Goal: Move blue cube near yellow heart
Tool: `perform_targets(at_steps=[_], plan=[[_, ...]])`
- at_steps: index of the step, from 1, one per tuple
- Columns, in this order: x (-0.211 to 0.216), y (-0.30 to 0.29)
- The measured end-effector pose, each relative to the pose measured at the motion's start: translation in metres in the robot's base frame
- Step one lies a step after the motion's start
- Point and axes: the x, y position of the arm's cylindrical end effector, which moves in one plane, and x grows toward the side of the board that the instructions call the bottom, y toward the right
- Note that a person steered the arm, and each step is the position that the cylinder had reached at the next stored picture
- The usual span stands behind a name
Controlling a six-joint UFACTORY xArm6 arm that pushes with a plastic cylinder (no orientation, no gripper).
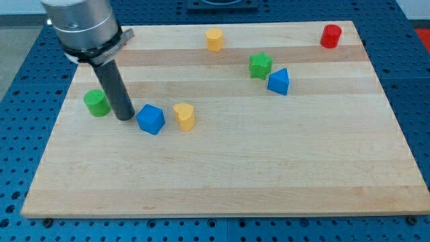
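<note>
The blue cube lies on the wooden board at the view's left of centre. The yellow heart stands just to its right, a small gap between them. My tip rests on the board just left of the blue cube, close to or touching its left side. The dark rod rises from there up to the grey arm head at the view's top left.
A green cylinder sits left of the rod. A yellow hexagonal block is at the top middle. A green block and a blue triangular block lie right of centre. A red cylinder is at the top right.
</note>
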Motion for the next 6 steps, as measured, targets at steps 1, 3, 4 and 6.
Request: perform_targets(at_steps=[1, 3, 4, 6], plan=[[0.0, 0.015], [-0.006, 0.034], [-0.011, 0.045], [-0.045, 0.074]])
